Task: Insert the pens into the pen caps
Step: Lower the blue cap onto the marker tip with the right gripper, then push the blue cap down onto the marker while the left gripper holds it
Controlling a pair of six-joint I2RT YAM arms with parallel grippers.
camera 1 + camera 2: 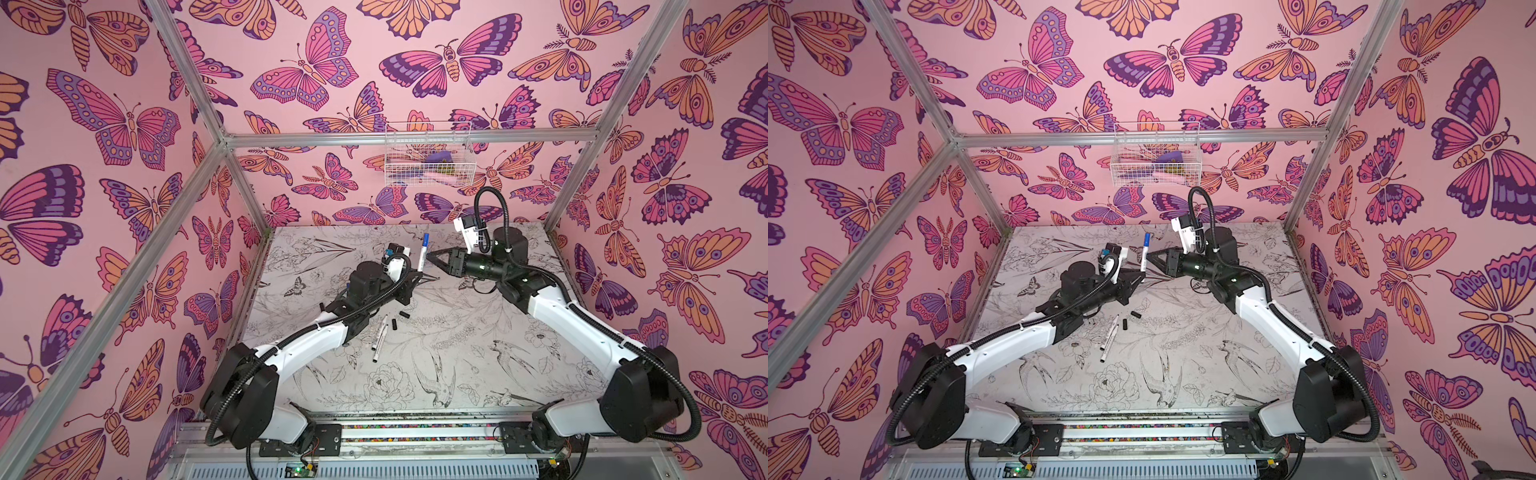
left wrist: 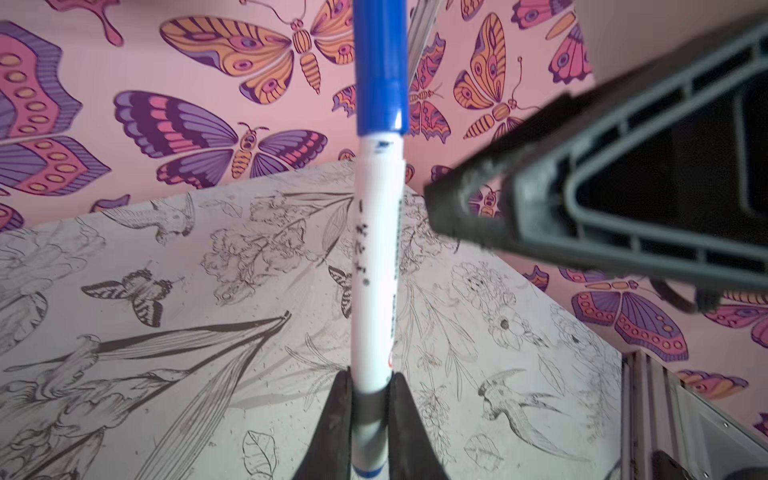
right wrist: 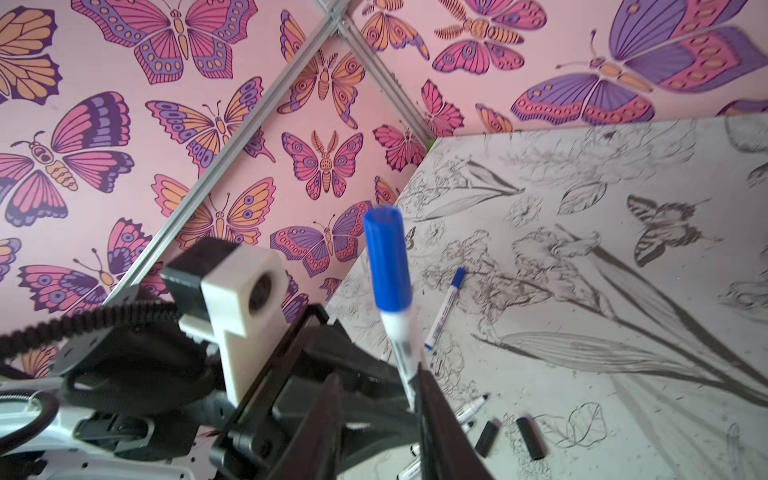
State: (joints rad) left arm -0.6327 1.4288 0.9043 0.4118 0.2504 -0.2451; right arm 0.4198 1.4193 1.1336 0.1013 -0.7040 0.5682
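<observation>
Left gripper [image 2: 370, 399]: clamped low on capped pen [image 2: 376, 257]; in both top views blue cap [image 1: 425, 240] points 12 o'clock.
Right gripper [image 3: 376, 374]: jaws parted, empty; capped pen just beside, at its 9 o'clock.

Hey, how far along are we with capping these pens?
Done: one blue-capped pen lies on the table. In hand: the left claw grips an upright pen whose blue cap looks seated; the right claw is open beside it. Left: uncapped black pens and two black caps lie loose.
</observation>
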